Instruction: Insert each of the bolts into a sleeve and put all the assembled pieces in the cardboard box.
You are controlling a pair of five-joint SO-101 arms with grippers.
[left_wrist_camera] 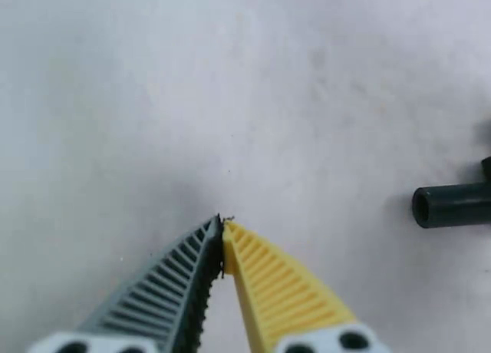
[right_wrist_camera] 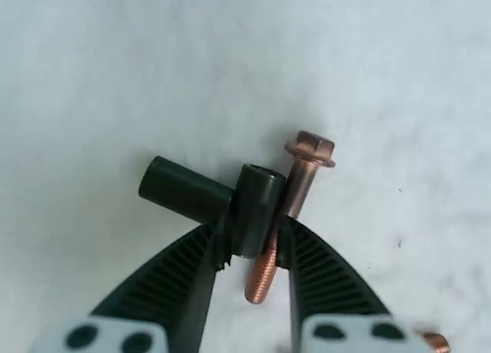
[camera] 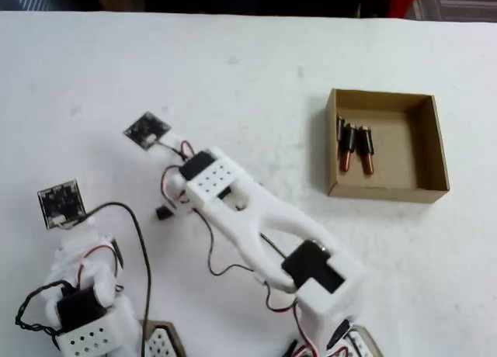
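Observation:
My right gripper (right_wrist_camera: 253,234) is shut on an upright black sleeve (right_wrist_camera: 257,203) and a copper bolt (right_wrist_camera: 299,176) side by side, low over the white table. A second black sleeve (right_wrist_camera: 182,190) lies touching the held one. My left gripper (left_wrist_camera: 222,224) is shut with nothing between its grey and yellow fingers, and a black sleeve (left_wrist_camera: 453,205) lies off to its side. In the high view the cardboard box (camera: 388,192) sits at the right, with three assembled pieces (camera: 353,149) inside by its left wall. A small black sleeve (camera: 163,212) lies beside the long white arm (camera: 256,213).
The long white arm crosses the table's middle from the lower right toward the upper left. The other arm (camera: 81,303) sits folded at the lower left corner. A copper bit (right_wrist_camera: 436,341) peeks in at the right wrist view's edge. Bare white table (camera: 256,77) spreads behind the arms.

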